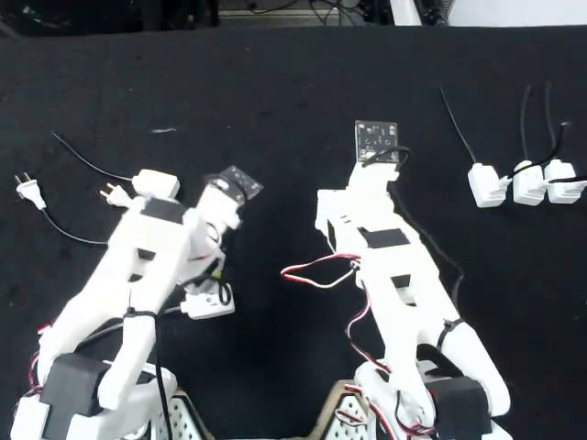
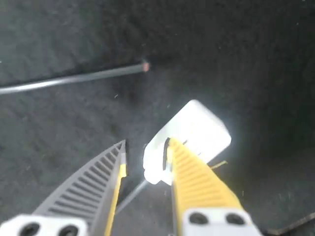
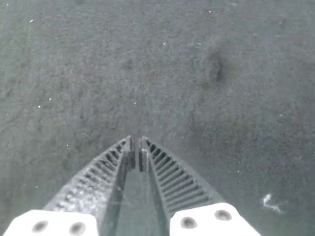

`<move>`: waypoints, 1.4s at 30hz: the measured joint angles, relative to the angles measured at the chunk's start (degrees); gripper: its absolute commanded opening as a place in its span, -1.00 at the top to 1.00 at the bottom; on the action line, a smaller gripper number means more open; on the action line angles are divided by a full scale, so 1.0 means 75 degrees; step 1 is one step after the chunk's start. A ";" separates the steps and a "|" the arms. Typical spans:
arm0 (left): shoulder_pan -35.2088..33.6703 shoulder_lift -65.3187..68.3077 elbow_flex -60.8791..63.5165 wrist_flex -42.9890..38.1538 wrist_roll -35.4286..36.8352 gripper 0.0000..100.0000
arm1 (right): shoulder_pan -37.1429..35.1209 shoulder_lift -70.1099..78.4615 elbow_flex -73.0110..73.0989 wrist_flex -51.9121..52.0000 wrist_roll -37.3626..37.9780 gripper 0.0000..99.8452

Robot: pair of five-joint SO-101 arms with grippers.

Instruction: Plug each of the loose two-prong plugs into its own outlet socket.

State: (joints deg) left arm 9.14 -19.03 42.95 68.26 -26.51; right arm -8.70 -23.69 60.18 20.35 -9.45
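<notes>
I judge the job partly done. Near the right edge of the table [image 1: 293, 82], three white sockets [image 1: 529, 183] sit in a row, each with a dark cord running to it. Those look plugged in, though I cannot see the prongs. Near the left edge two plugs lie loose: the outer plug [image 1: 27, 190] close to the edge and the inner plug [image 1: 115, 192] a little further in. My left claw [image 2: 146, 147] is narrowly open and grips nothing. A white socket block [image 2: 197, 132] lies against its yellow finger [image 2: 197, 187], and a cord end [image 2: 145, 65] lies beyond it. My right claw [image 3: 136, 150] is closed on nothing above bare cloth. Black cloth covers the table, and cables [image 1: 321, 11] tangle in the dark room past its far edge
</notes>
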 measured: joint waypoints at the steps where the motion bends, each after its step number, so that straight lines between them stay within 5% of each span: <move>1: 0.0082 0.0000 0.0223 -0.0258 0.0082 0.72 | 0.0000 0.0000 0.0000 0.0000 0.0000 0.98; 8: 0.0199 -0.0152 0.0703 -0.1172 0.0399 0.72 | -0.0023 0.0000 0.0000 0.0000 0.0000 0.98; 26: 0.0223 -0.0129 0.0774 -0.1348 0.0399 0.72 | -0.0023 0.0000 0.0000 -0.0023 0.0000 0.98; 32: -0.0610 -0.0117 0.0539 -0.1313 0.0399 0.72 | -0.0023 0.0000 0.0000 -0.0023 0.0000 0.98; 42: -0.1524 -0.0879 -0.0223 0.0176 0.0399 0.72 | -0.0023 0.0000 0.0000 -0.0023 0.0000 0.98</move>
State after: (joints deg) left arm -2.29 -25.63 41.27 69.58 -23.52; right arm -8.88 -23.69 60.18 20.18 -9.45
